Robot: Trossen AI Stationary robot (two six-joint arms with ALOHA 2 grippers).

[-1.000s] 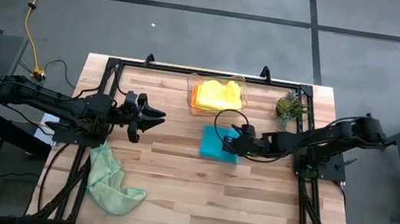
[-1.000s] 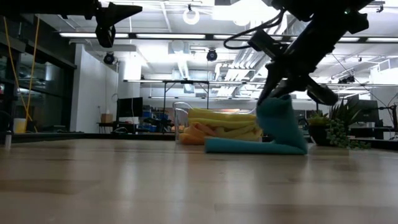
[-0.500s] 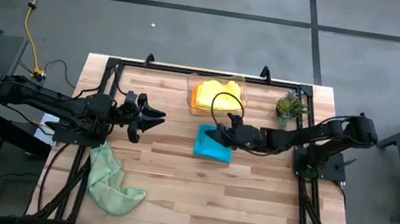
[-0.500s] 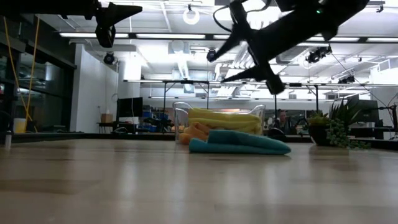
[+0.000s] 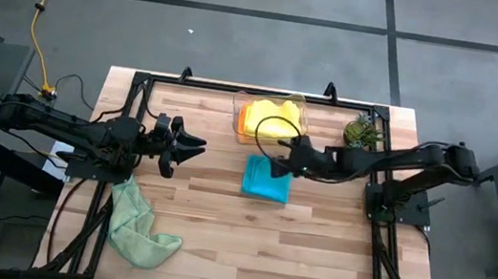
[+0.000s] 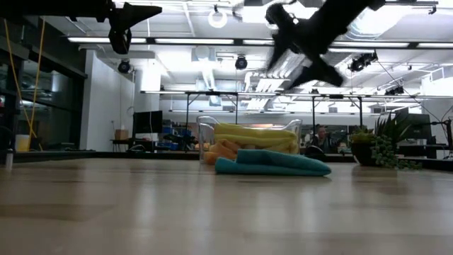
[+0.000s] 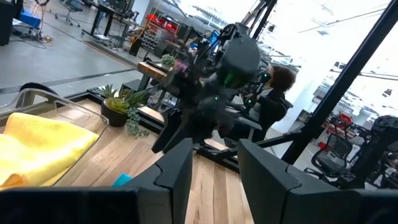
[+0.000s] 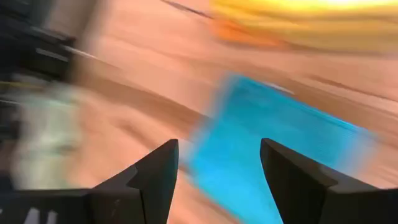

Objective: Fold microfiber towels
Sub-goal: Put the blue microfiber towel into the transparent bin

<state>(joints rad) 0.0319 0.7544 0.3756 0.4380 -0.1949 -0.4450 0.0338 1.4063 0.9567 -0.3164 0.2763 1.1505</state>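
Note:
A teal-blue towel lies folded flat on the table's middle. My right gripper hangs open above its far edge, touching nothing; its wrist view looks down between the fingers at the towel. Over the table's left part my left gripper is held level and open with nothing in it. A light green towel lies crumpled at the near left. Yellow towels fill a clear bin, with an orange one under them.
The clear plastic bin stands at the far edge, just behind the teal towel. A small potted plant sits at the far right. Bare wood spreads over the near half of the table. A person sits in the room beyond.
My right gripper has opened and let go of the teal towel's raised half, which dropped over onto the rest; the towel now lies flat and folded. The gripper has then risen clear of it, rolling as it went, and drawn slightly toward the far edge.

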